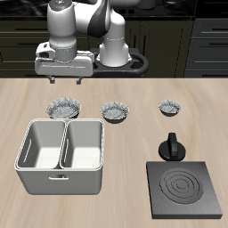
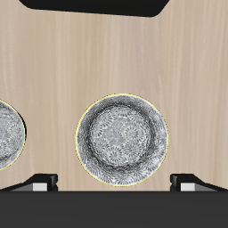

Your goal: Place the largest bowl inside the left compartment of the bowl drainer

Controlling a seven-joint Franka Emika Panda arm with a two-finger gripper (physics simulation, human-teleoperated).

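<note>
I'm seeing the tabletop (image 1: 134, 134) showing pale, matt wood grain. The largest bowl (image 2: 121, 141) is looking like glazed ceramic, speckled grey-white. The bowl drainer (image 1: 61, 153) is reading as smooth matt plastic, and the stove plate (image 1: 185, 191) is appearing dark and dull.

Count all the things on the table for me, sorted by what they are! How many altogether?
Speckled bowls: 3, the largest bowl, a middle bowl and a small bowl
Bowl drainer: 1
Dark stove plate: 1
Black knobbed thing behind the stove plate: 1
Total: 6
</note>
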